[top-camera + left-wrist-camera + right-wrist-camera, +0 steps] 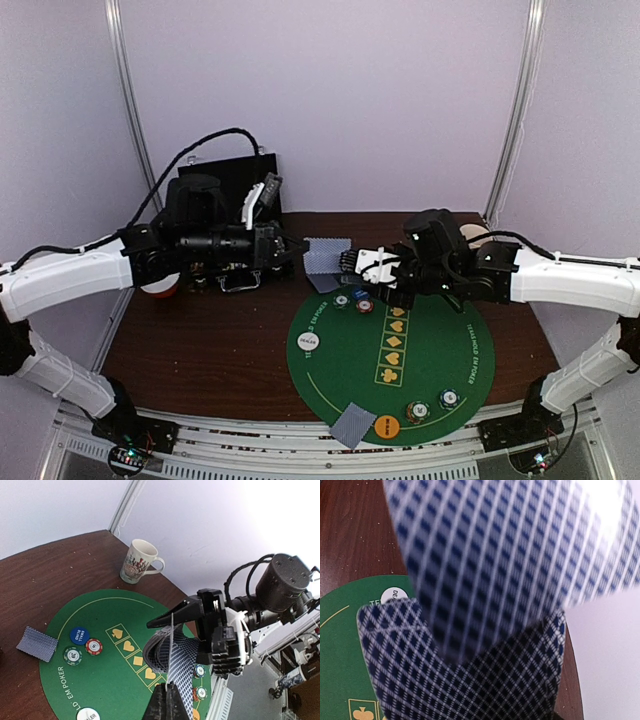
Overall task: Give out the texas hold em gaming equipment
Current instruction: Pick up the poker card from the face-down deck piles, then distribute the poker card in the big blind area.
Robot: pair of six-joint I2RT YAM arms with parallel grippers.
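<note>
My left gripper (pixel 305 250) is shut on one grey-blue-backed card (pixel 328 254), which shows edge-on in the left wrist view (pixel 170 650). My right gripper (pixel 349 263) faces it and is shut on the bent deck of cards (pixel 159 656), which fills the right wrist view (pixel 470 680) and hides the fingers there. Both hang over the far edge of the green poker mat (pixel 440 340). Chips (pixel 352 300) lie just below. A white dealer disc (pixel 301 341), a card (pixel 352 425), an orange disc (pixel 386 427) and two chips (pixel 432 405) lie on the mat.
The black chip case (pixel 225 190) stands open at the back left behind my left arm. The cream mug (pixel 137 561) stands at the back right beyond the mat. A single card (pixel 37 643) lies on the brown table beside the mat.
</note>
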